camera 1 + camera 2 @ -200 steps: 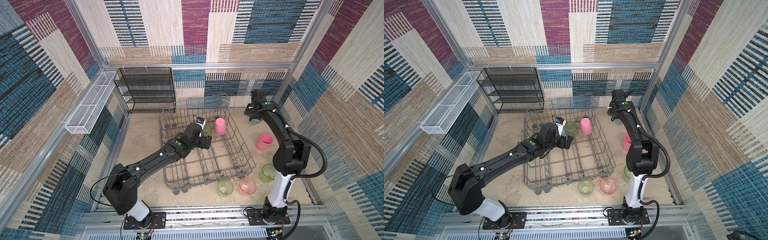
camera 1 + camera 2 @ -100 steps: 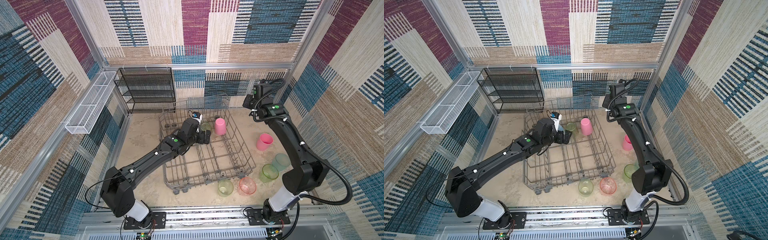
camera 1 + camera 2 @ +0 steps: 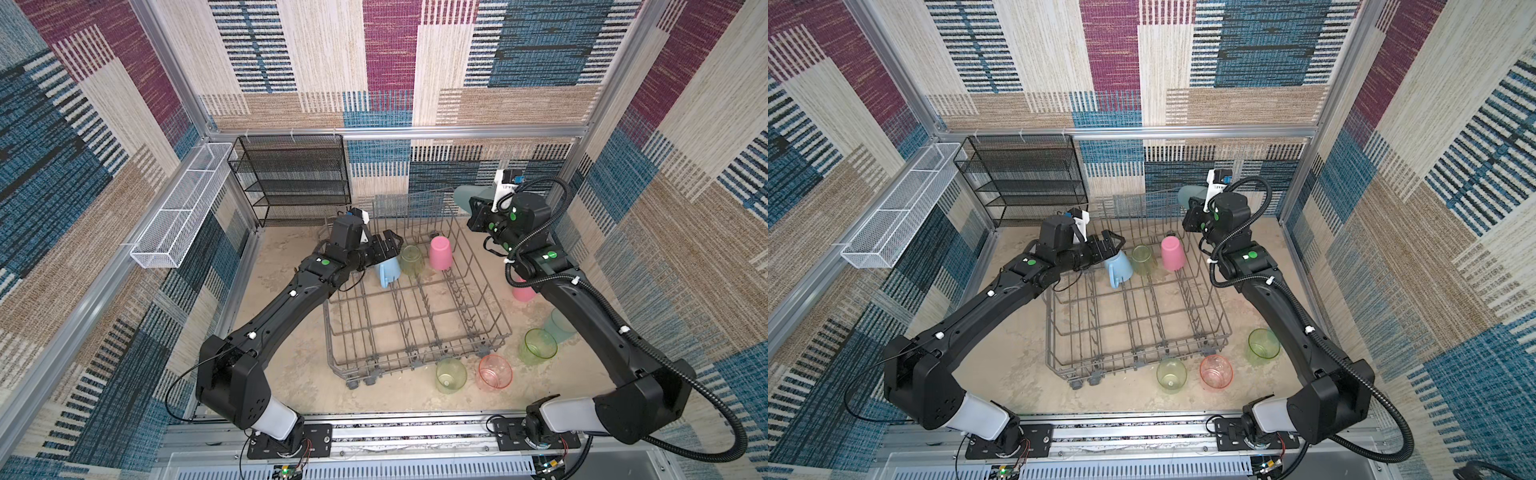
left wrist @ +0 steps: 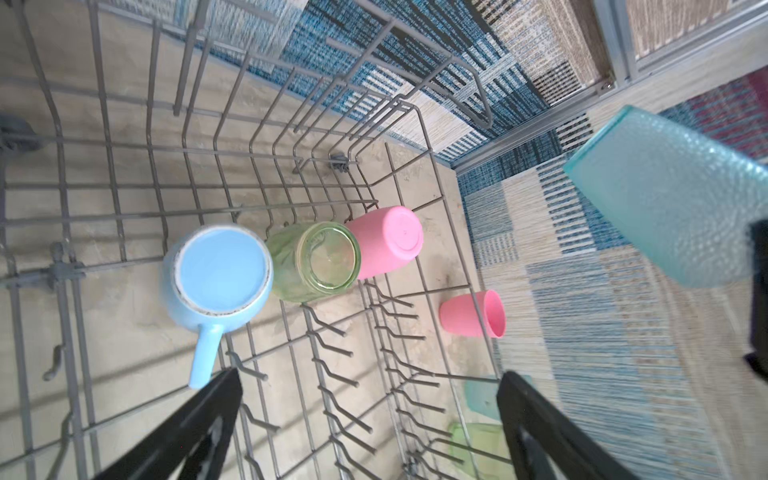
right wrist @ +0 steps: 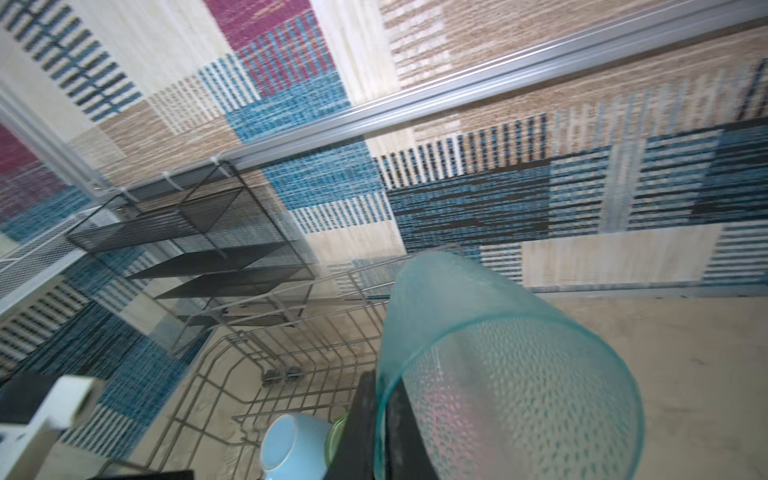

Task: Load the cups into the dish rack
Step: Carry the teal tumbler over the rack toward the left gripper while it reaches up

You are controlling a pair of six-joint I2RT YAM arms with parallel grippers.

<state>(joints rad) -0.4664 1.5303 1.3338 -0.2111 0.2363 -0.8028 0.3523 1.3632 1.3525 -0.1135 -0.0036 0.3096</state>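
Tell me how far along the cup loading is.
Done: the light-blue mug, a yellow-green cup and a pink cup sit upside down in the dish rack's far row.
In hand: the right gripper holds a teal cup above the rack; the left gripper is open over the mug.
Left on the table: second pink cup, second teal cup, right yellow-green cup, pink-orange cup, front yellow-green cup.
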